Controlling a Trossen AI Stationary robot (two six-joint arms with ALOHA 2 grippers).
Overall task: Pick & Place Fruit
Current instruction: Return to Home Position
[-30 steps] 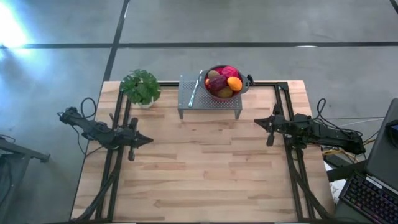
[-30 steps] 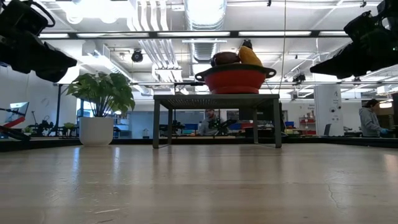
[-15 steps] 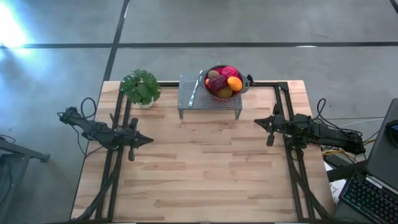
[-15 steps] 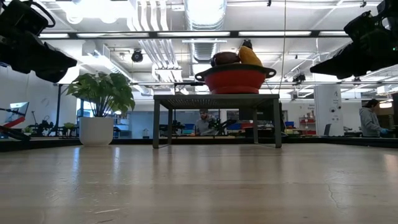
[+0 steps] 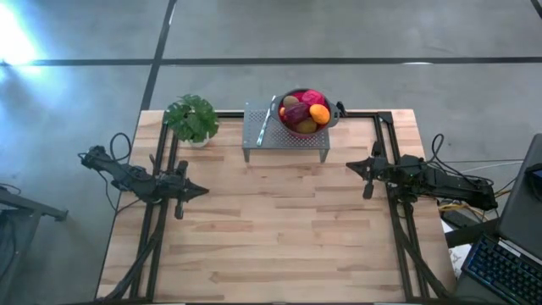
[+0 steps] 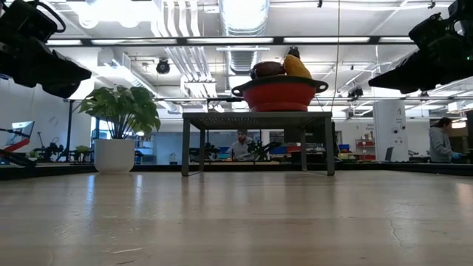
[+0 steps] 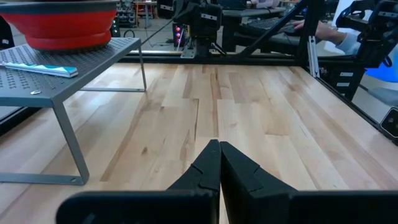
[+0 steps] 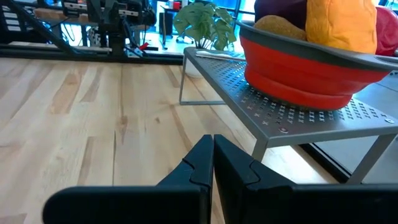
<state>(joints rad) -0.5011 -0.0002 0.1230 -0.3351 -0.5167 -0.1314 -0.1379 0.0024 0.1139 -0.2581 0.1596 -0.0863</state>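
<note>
Pale wooden plank counter (image 5: 271,237) carries a grey perforated metal shelf (image 5: 284,144) at the centre of its far edge. On the shelf's right half I note a round red colander bowl (image 6: 279,96). The toy fruit (image 5: 305,112) sits heaped inside it: an orange piece (image 5: 319,113), a pink-red round one (image 5: 312,97), a dark purple piece (image 5: 296,113) and a brown kiwi (image 5: 290,101). A pale toothbrush (image 7: 40,68) lies flat on the shelf's left half, beside the bowl. A leafy green potted plant (image 5: 191,119) stands on the counter just left of the shelf.

I record the left gripper (image 5: 201,191) hovering over the counter's left side, well apart from the shelf, pointing inward. Its wrist view shows the two dark fingers (image 7: 205,168) pressed together with nothing between them. The right gripper (image 5: 352,166) hangs over the right side, facing the left one, near the shelf's right end. Its fingers (image 8: 199,162) likewise meet tip to tip, empty. Beyond the counter, the low view shows a person (image 6: 441,140) at far right.
</note>
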